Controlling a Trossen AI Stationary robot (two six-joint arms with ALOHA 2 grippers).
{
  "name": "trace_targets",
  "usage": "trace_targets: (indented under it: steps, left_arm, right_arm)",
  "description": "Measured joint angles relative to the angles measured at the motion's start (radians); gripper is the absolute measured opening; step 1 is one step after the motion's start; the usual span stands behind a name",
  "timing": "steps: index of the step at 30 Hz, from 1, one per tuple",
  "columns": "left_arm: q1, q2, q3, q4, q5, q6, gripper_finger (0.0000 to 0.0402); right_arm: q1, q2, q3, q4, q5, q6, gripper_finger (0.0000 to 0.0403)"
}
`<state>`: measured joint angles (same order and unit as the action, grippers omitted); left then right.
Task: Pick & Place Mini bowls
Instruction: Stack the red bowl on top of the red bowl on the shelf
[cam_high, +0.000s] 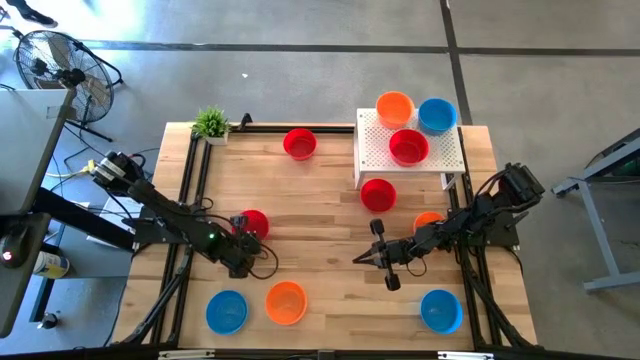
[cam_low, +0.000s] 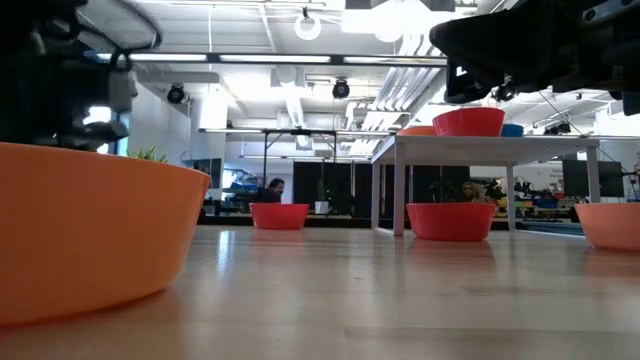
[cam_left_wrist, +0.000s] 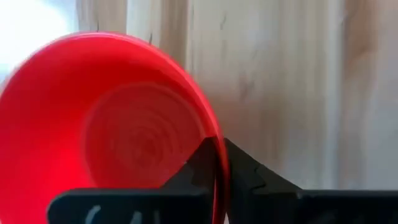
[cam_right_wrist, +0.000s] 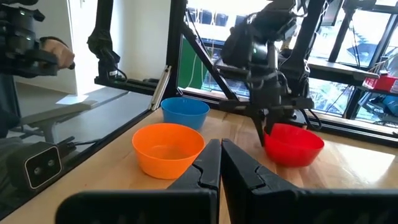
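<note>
Red mini bowl (cam_left_wrist: 112, 124) — empty (rim in left pincer (cam_left_wrist: 217, 165))

The high view looks straight down on the whole table (cam_high: 330, 250). The low view sits at tabletop level, facing the room. Each wrist view looks close along its own fingers (both show the red bowl (cam_left_wrist: 106, 124)).

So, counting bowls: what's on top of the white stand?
On the white stand sit an orange bowl, a blue bowl and a red bowl. What lies beneath its top is hidden.
</note>
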<state>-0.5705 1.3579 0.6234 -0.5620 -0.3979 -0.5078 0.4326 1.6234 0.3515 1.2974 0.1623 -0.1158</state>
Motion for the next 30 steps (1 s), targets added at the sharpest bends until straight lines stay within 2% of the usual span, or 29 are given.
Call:
trace_targets:
  steps: [5,10,14,20,24,30]
  left_arm:
    - [0.001,0.000,0.067,0.066,-0.028,0.133,0.0010]
    - [0.027,0.000,0.099,0.254,-0.043,0.321,0.0006]
    - [0.091,0.018,0.100,0.435,0.010,0.455,0.0003]
    - [0.200,0.107,0.100,0.667,0.177,0.602,0.0003]
    - [0.260,0.172,0.100,0.755,0.221,0.618,0.0003]
    - [0.319,0.227,0.099,0.783,0.282,0.609,0.0007]
  right_arm:
    - [0.000,0.000,0.000,0.000,0.000,0.000,0.0000]
    - [0.000,0.000,0.000,0.000,0.000,0.000,0.0000]
    - [0.000,0.000,0.000,0.000,0.000,0.000,0.0000]
    - [0.000,0.000,0.000,0.000,0.000,0.000,0.0000]
    - [0.000,0.000,0.000,-0.004,0.004,0.000,0.0000]
    - [0.000,0.000,0.000,-0.011,0.003,0.000,0.0000]
